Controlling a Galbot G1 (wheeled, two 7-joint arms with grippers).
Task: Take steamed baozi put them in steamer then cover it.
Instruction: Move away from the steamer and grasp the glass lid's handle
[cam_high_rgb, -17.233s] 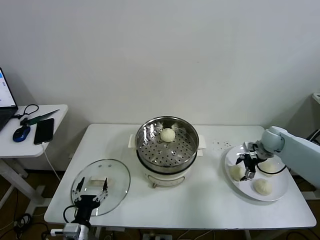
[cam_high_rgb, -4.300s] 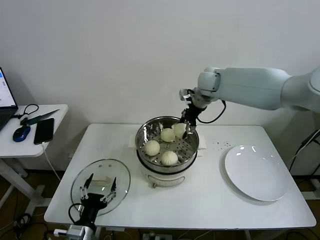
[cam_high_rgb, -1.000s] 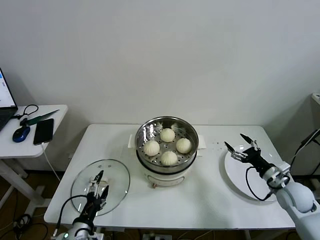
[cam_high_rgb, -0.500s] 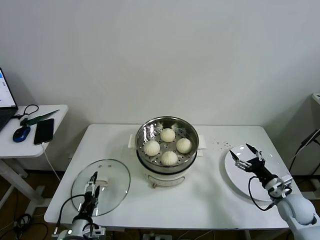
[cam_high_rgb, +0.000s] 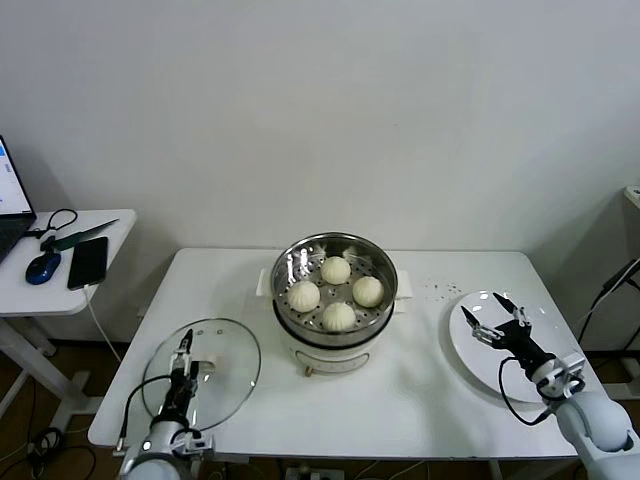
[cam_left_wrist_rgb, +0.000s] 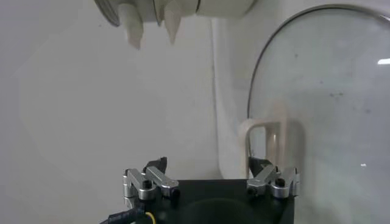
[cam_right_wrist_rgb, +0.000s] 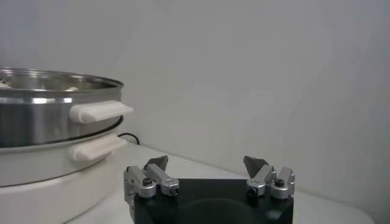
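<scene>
The steamer (cam_high_rgb: 334, 300) stands mid-tabletop (cam_high_rgb: 420, 395) with its pot uncovered. All four baozi (cam_high_rgb: 338, 316) sit on the perforated tray inside, spaced in a rough diamond: one at the back, one on each side, one at the front. In the right wrist view the steamer (cam_right_wrist_rgb: 49, 131) shows side-on, steel wall above a white base, two white handles jutting out one over the other.

The lid (cam_high_rgb: 203, 372) lies flat on the tabletop at the front left, well apart from the steamer. The left gripper (cam_high_rgb: 185, 362) hangs just over the lid, near its white bar handle. Its fingers (cam_left_wrist_rgb: 157, 165) are spread wide and hold nothing; in the left wrist view one finger shows against the wall and the other beside the handle (cam_left_wrist_rgb: 268, 141), with the lid's (cam_left_wrist_rgb: 329, 109) metal rim curving past. Whether either finger touches the handle cannot be told.

The right gripper (cam_high_rgb: 493, 323) is at the right side, over the near-left part of the white plate (cam_high_rgb: 545, 385). Its fingers (cam_right_wrist_rgb: 256, 165) are also wide apart and empty, pointing back towards the steamer. The plate carries nothing.

A side table (cam_high_rgb: 110, 235) at the far left holds a phone (cam_high_rgb: 88, 262) and a mouse (cam_high_rgb: 43, 267).
</scene>
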